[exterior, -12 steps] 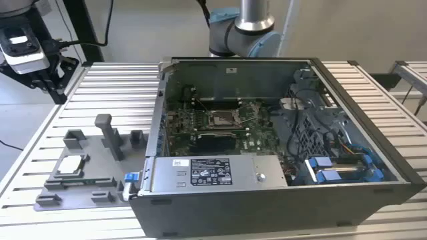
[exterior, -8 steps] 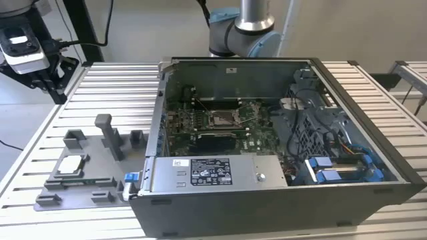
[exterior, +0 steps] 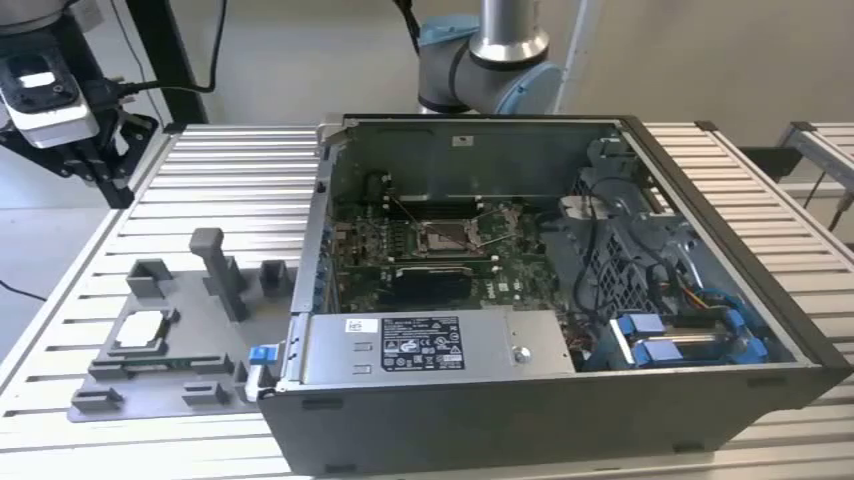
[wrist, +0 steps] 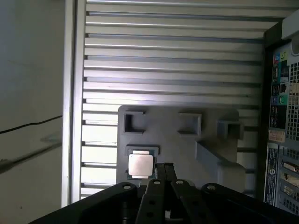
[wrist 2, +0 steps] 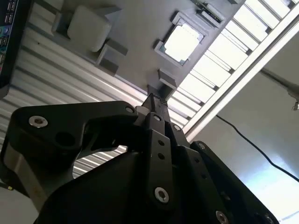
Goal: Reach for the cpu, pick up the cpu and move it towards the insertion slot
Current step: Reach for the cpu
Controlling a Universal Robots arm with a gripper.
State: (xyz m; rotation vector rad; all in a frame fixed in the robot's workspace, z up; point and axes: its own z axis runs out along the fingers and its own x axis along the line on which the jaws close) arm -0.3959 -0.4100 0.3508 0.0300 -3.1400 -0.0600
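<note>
Seemingly reaching: hovering with the gripper [wrist 2: 154, 100] pinched narrow, holding nothing, well apart from the cpu [exterior: 140, 331] lying in the grey tray [exterior: 200, 352] at the exterior view's left; needing a wider opening first.

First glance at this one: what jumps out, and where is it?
The opened computer case fills the middle of the exterior view, the insertion slot shining on its green board. At that view's left the cpu lies pale in a grey fixture plate on the slatted table. In the first wrist view the gripper, jaws shut and empty, hangs above that plate, apart from the cpu.
</note>
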